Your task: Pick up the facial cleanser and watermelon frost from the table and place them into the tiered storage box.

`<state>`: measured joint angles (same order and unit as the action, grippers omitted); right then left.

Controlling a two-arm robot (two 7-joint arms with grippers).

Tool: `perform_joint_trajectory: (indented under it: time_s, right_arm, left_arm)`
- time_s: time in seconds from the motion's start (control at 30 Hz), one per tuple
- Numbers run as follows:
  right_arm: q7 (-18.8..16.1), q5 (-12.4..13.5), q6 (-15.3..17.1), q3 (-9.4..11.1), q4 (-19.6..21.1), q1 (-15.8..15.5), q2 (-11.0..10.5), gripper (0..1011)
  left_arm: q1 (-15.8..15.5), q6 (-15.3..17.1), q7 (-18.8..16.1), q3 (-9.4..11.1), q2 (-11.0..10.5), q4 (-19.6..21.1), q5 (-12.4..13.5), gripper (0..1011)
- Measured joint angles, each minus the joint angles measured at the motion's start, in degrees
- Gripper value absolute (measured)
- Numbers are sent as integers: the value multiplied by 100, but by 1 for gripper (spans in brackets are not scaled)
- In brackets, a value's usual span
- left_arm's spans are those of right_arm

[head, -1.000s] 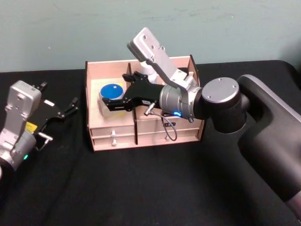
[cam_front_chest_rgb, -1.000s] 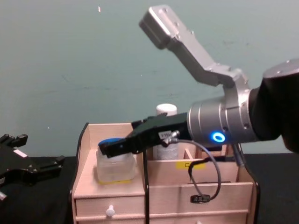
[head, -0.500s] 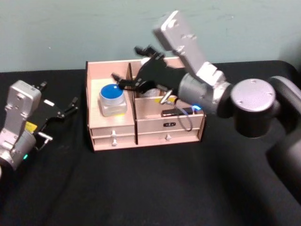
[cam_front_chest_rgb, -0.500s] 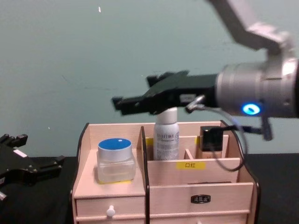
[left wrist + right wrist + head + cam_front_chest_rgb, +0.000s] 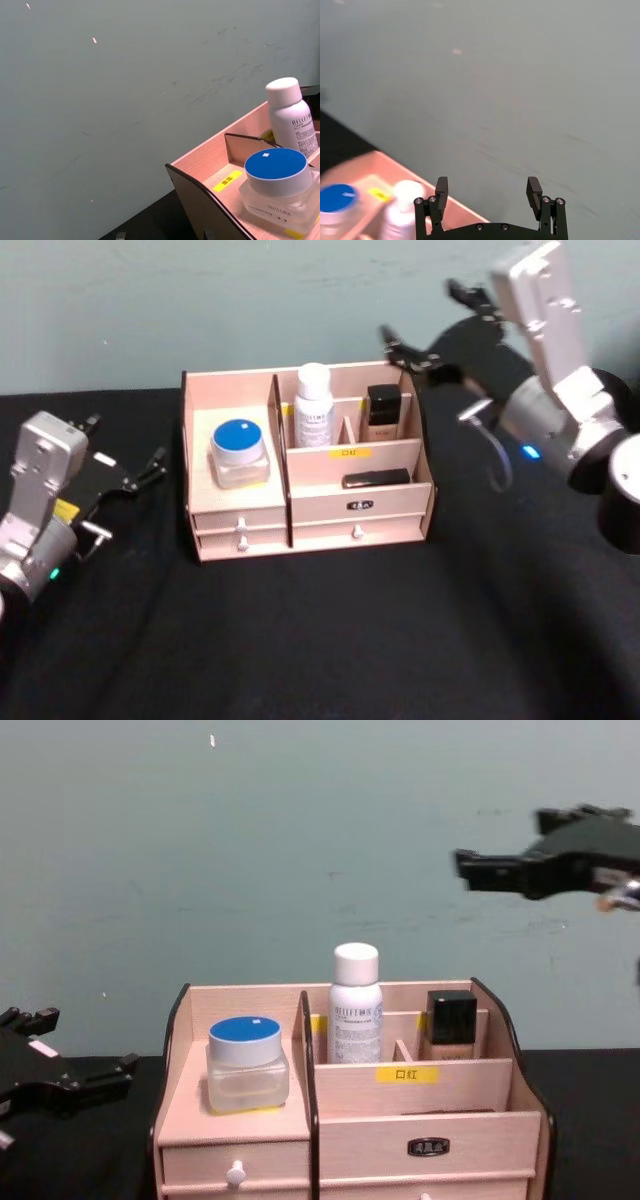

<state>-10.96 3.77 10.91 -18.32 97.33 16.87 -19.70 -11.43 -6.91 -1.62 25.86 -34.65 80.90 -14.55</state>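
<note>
Both items are stowed in the tiered storage box (image 5: 300, 530): the watermelon frost (image 5: 239, 453) on its left shelf, the facial cleanser (image 5: 313, 406) upright in the rear compartment. The right gripper (image 5: 432, 328) hangs wide and empty above the box's right rear corner; the left gripper (image 5: 125, 472) lies parked, wide, toward the table's left edge. Judged complete; only parking the right arm remains.

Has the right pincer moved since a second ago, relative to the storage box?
Yes. The right pincer, open and empty, has pulled up and away to the robot's right of the tiered storage box, leaving the watermelon frost in the left compartment.
</note>
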Motion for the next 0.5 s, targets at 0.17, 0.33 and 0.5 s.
perform_joint_trajectory:
  time_s: [0.17,0.33,0.5]
  right_arm:
    - [252,-75,-45,290,-244,-81,50,1002]
    - [398,-166,-121,478,-676,-82,127,1002]
    - [388,-222,-200,533,-984,-24,190,1002]
  left_arm:
    - [0,0,0,0,0,0,0,1010]
    - [0,0,0,0,0,0,0,1010]
    - [0,0,0,0,0,0,0,1010]
